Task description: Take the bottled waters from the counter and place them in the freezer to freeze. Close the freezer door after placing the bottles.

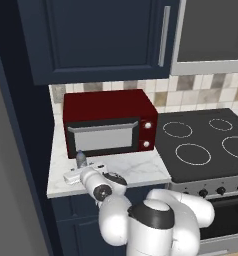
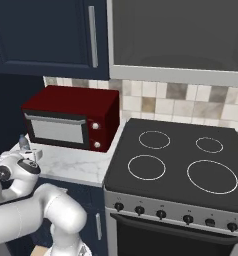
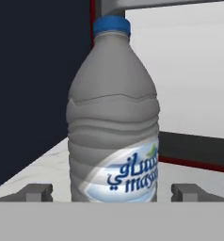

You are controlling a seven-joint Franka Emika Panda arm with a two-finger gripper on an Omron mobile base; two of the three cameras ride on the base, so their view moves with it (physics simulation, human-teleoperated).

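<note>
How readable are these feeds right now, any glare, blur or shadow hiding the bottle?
Hand view: the bottle is sharp, evenly lit, its label legible, no glare. Left base view: soft and low in detail, the bottle a small grey shape behind the gripper. Right base view: flat light, faint shadow under the microwave on the counter.

Setting: home kitchen, rendered. You've got a white marble-look counter [image 1: 136, 170] over navy base cabinets; dark red microwave [image 1: 108, 122] on it at 12 o'clock; black glass stovetop [image 2: 178, 162] w/ four ring burners at 2 o'clock, knob row and oven front below. Navy wall cabinet [image 1: 98, 35] w/ silver handle overhead, beige-grey tile backsplash [image 2: 191, 105] behind, grey hood over stove.
</note>
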